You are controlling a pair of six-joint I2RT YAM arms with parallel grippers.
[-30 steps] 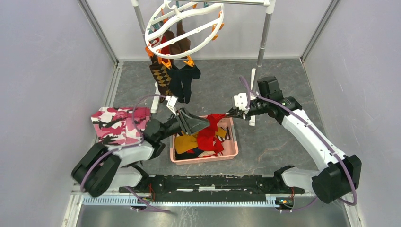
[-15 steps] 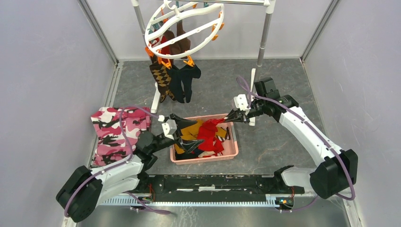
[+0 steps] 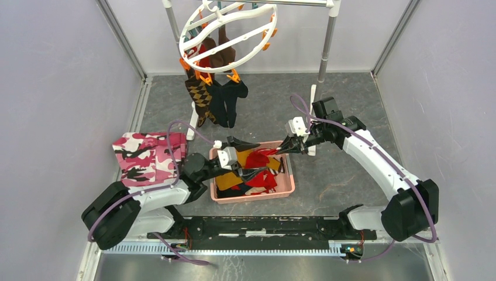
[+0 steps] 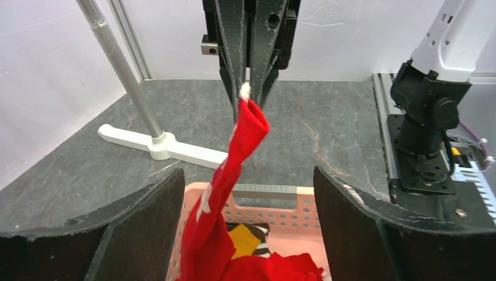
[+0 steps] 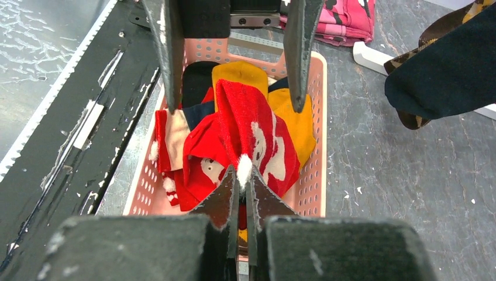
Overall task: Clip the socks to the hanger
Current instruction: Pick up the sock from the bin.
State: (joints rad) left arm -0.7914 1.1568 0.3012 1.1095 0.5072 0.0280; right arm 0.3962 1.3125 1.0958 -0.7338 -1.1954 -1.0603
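right hand [image 5: 243, 175] clenched on the white-tufted tip of a red sock [image 4: 240, 152]; tip is lifted above the pink basket [image 3: 251, 196], rest of the sock trails down into the pile; left hand [image 3: 252, 158] released, jaws wide, nothing between them, low over the basket's left part and facing the right hand head-on

key relation: sock's long axis runs from the right hand's pinch down and toward the left hand, roughly on the line between the two hands; in the left wrist view the stretched strip sits about centred between the jaws; left hand is the free one and the nearer to the lower stretch; my read: it should close across the strip, not along it

hanger [image 3: 228, 35] is well apart, high at the far side on the metal rack [image 3: 327, 41]; an argyle sock [image 3: 200, 93] and dark socks [image 3: 231, 96] hang clipped at its near rim; clips on its right rim look free

materials: red sock is soft knit with white figures, limp, folds under its own weight; basket is rigid perforated plastic; hanger is rigid white plastic rings and spokes with small orange clips; surface [image 3: 339, 105] is dark grey, stone-look, matt; basket pile [image 5: 240, 76] mixes mustard, black and navy socks with more red, so drag-along is a risk
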